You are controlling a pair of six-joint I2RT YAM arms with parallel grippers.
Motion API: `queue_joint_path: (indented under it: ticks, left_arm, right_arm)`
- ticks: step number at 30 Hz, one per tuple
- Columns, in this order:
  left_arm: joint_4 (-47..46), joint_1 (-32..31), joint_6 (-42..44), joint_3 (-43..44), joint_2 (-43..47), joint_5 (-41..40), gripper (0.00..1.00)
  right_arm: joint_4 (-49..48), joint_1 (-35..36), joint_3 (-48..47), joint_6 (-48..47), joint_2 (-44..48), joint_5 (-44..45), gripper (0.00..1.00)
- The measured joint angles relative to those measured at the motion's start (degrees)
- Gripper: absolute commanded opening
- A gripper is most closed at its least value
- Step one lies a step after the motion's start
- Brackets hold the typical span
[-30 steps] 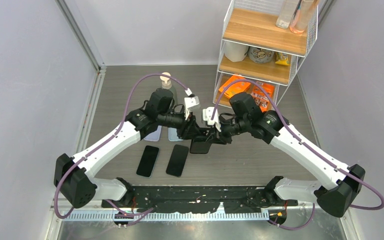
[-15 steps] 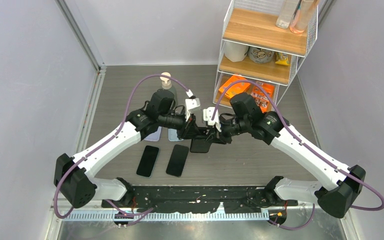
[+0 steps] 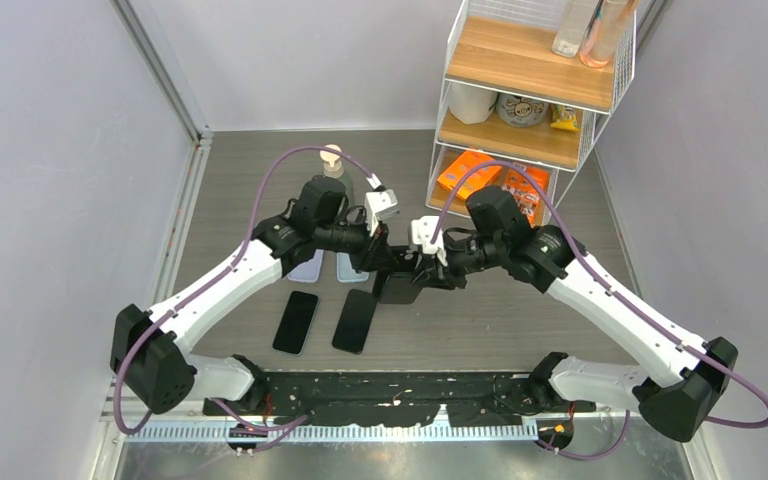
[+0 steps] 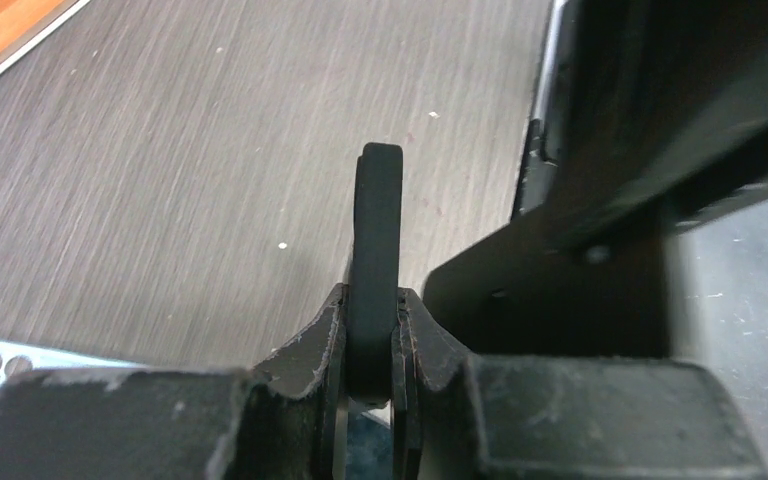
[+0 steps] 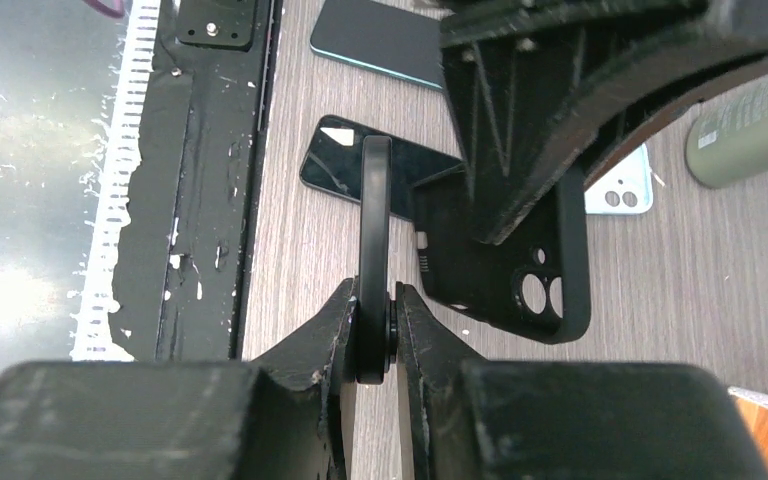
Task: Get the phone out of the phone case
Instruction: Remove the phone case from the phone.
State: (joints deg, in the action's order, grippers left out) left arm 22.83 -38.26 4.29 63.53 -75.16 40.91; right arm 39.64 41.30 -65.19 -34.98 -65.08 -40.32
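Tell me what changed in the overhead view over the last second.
Only slightly: the black phone case, clamped by the left gripper, shifted a little left, and the grippers drew slightly apart. The right gripper stays shut on a thin black slab. The left gripper closed on the case; nothing was released. The two dark phones on the table, the bottle and the shelf stayed put.

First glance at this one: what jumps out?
Both arms meet mid-table: the left gripper pinches an edge of the black phone case, the right gripper a thin black slab seen edge-on, likely the phone. Two dark phones lie flat near the bases, and a wire shelf stands back right.
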Motion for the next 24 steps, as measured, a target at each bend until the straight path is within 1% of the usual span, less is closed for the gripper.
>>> queue_joint_path:
  ticks: [6,14,18,24]
  left_arm:
    - [1.09,1.73,0.28,0.04,-2.01,-2.32,0.0]
    - [0.96,4.28,0.28,2.45,-7.3,-2.14,0.0]
    - [-0.63,6.58,-1.66,3.89,-11.06,-0.87,0.0]
    - [-3.65,8.02,-7.19,9.55,-21.07,2.19,0.0]
  right_arm:
    - [-0.72,0.0,0.09,-0.31,2.97,-1.7,0.05]
    - [-1.92,-0.83,1.2,-0.13,5.95,-1.03,0.05]
    - [-2.82,-2.34,3.28,0.17,8.17,-0.13,0.05]
    - [-4.04,-5.22,7.74,0.7,12.37,0.15,0.05]
